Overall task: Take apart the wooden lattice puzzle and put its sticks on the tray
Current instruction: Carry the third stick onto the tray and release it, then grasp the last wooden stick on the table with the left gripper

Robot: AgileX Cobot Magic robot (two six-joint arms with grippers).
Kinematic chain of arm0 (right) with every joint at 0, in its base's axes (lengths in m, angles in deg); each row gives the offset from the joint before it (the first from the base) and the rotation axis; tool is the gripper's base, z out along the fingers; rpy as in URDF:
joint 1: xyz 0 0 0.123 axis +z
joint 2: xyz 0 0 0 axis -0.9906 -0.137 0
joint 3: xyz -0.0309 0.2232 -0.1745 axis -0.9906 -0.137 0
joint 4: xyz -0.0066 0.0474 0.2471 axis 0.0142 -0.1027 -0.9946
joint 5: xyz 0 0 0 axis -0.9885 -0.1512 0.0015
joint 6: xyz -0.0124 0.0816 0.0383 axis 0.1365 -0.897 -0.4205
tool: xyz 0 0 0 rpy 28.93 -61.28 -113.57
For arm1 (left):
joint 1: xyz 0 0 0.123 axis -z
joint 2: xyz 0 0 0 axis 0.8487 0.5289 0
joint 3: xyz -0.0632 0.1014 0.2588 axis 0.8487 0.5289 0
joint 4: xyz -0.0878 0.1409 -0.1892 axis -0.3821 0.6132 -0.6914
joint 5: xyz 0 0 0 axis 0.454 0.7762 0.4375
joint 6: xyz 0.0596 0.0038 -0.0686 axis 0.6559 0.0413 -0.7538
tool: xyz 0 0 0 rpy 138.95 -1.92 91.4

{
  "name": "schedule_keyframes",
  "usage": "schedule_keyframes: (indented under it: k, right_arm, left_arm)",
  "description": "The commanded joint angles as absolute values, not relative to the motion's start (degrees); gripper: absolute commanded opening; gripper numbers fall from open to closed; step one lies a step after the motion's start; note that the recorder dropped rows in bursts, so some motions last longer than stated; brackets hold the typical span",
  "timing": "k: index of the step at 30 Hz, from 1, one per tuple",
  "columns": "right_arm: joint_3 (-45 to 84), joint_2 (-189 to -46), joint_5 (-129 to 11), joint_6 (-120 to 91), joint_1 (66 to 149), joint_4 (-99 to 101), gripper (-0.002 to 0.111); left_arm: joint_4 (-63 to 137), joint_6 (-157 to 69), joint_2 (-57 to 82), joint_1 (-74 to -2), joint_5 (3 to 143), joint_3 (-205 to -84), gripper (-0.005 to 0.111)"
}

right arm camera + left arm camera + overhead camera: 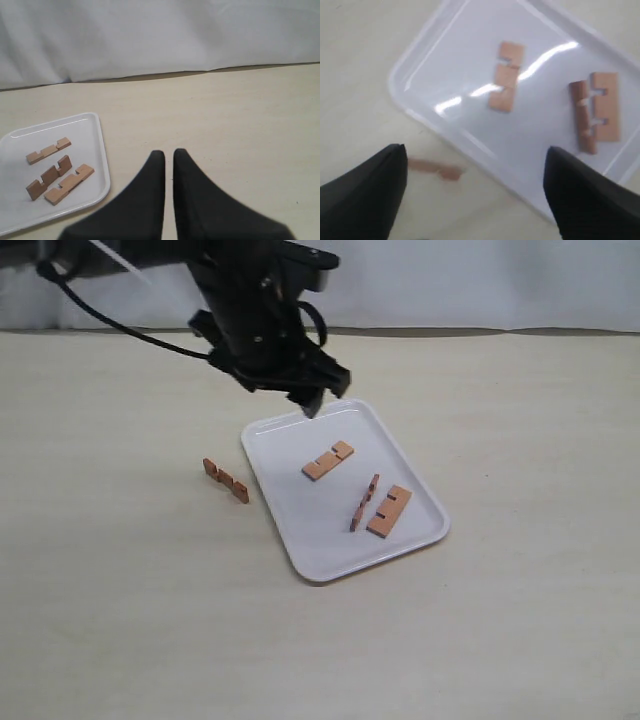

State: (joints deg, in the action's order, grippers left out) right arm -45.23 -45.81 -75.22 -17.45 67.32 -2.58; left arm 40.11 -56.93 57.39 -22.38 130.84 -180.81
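Three sticks lie on the white tray point(290, 508), which sits on the table point(120, 620) a little right of the middle. The far flat stick point(328, 461) rests toward the tray's far side. Nearer the right corner, the upright stick point(365, 502) stands on its edge just beside the near flat stick point(389, 511). The fourth stick point(226, 480) is off the tray, on the table just left of its left rim, and looks to be on its edge.

The left gripper point(315, 400) hangs above the tray's far left corner, fingers spread wide with nothing between them. The right gripper point(169, 153), seen only from its own wrist camera, is over bare table apart from the tray, its fingers drawn together to a thin slit, empty.
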Motion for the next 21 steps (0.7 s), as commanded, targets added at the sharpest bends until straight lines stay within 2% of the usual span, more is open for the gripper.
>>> schedule_keyframes:
  k: [1, 5, 12, 21]
  right_arm:
    - [-45.41, -45.54, -75.41, -17.22, 66.92, -2.82, 0.006]
    - [-45.41, -45.54, -75.41, -17.22, 66.92, -2.82, 0.006]
    - [-45.41, -45.54, -75.41, -17.22, 66.92, -2.82, 0.006]
    - [-45.41, -45.54, -75.41, -17.22, 66.92, -2.82, 0.006]
  left_arm:
    - [42.64, -60.24, 56.52, -26.08, 137.31, -179.11, 0.071]
    - [42.4, -62.57, 56.52, -27.97, 131.59, -172.7, 0.071]
    - [35.96, -65.25, 56.52, -28.72, 112.8, -162.1, 0.071]
    - [41.75, -75.76, 56.52, -29.0, 104.48, -155.45, 0.071]
